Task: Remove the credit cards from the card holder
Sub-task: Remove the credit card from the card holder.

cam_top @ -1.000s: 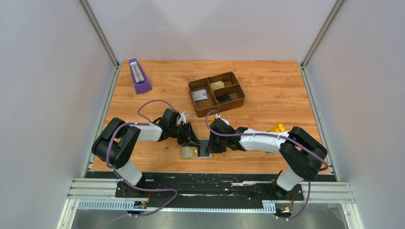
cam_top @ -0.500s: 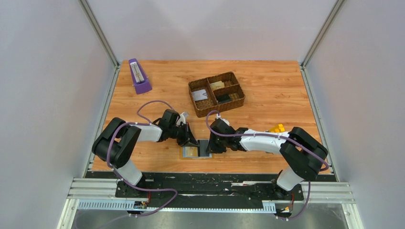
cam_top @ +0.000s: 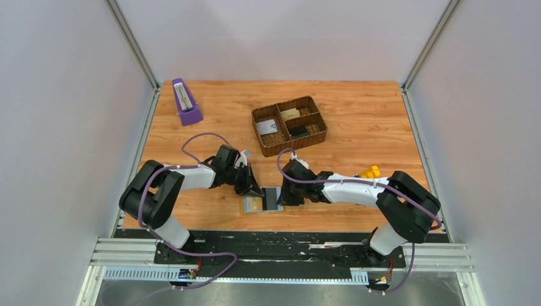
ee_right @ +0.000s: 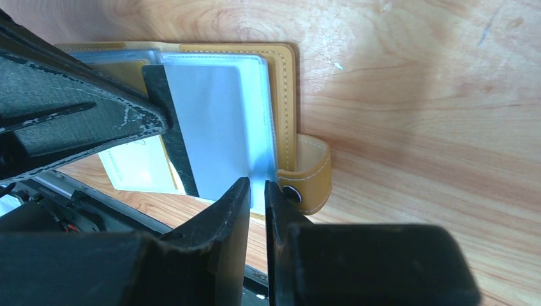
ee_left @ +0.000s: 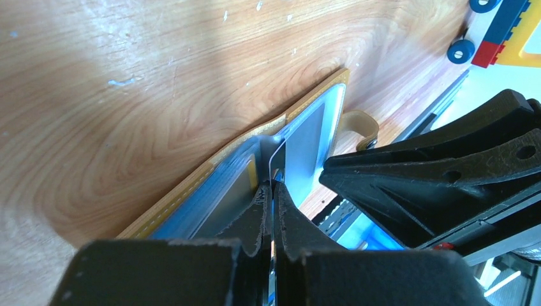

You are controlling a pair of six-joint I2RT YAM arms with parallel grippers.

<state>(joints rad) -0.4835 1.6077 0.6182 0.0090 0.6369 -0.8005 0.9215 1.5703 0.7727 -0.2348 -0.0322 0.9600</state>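
Metronome (cam_top: 185,102) far left, purple, not involved. Left gripper (ee_left: 273,191) sits at near centre with its jaws clenched on the thin edge of a dark card (ee_right: 180,166) that sticks out of the open card holder (ee_right: 287,95). The holder lies flat on the table (cam_top: 357,108) at the near edge, between the two grippers, mustard cover down and blue-grey pockets up, with its tab (ee_right: 312,172) pointing right. Right gripper (ee_right: 257,188) is nearly closed, and a pocket leaf edge runs into the narrow gap, so it looks like a hold-down grip on the holder. Woven tray (cam_top: 290,125) is further back with some cards in it, and a yellow toy (cam_top: 370,171) lies far right.

Handling guess: the card is stiff, light and slick, so pinch the exposed long edge and pull in line with the pocket. The holder is soft and floppy and its clear leaves flex, so it will likely drag along unless pinned near the spine or tab.
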